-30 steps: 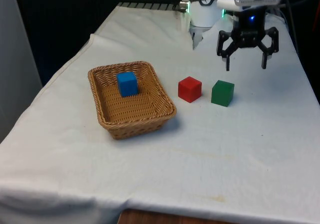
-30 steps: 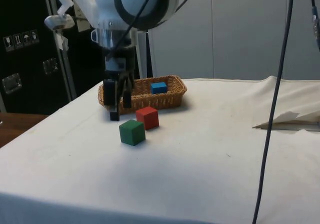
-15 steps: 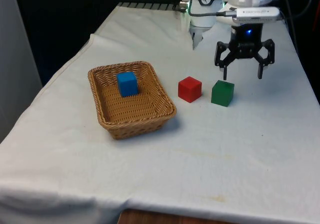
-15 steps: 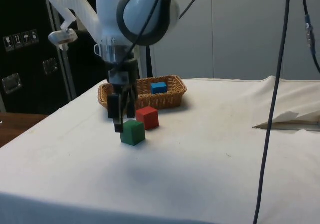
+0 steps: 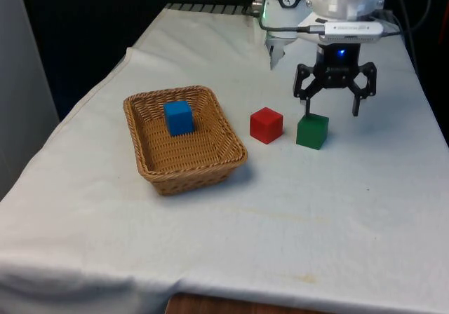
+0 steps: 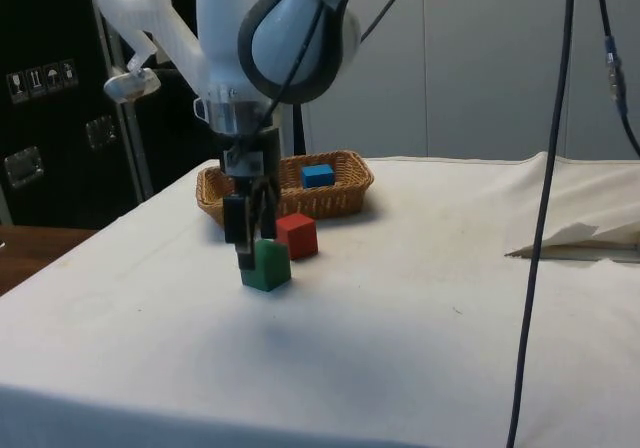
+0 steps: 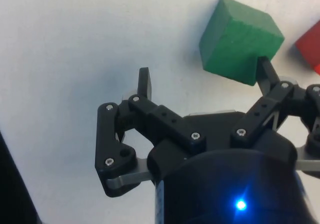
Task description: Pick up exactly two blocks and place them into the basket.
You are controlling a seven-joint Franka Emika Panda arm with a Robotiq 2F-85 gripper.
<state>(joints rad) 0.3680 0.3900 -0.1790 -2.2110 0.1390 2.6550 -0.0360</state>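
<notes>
fingers (image 5: 331,108) spread wide, empty, above green block (image 5: 312,131), red block (image 5: 266,125) beside, blue block (image 5: 178,117) in basket (image 5: 149,164)

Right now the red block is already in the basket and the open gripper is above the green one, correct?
Not quite. The front view shows the blue block in the basket; the red block sits on the table beside the green one. The gripper is open above the green one.
</notes>
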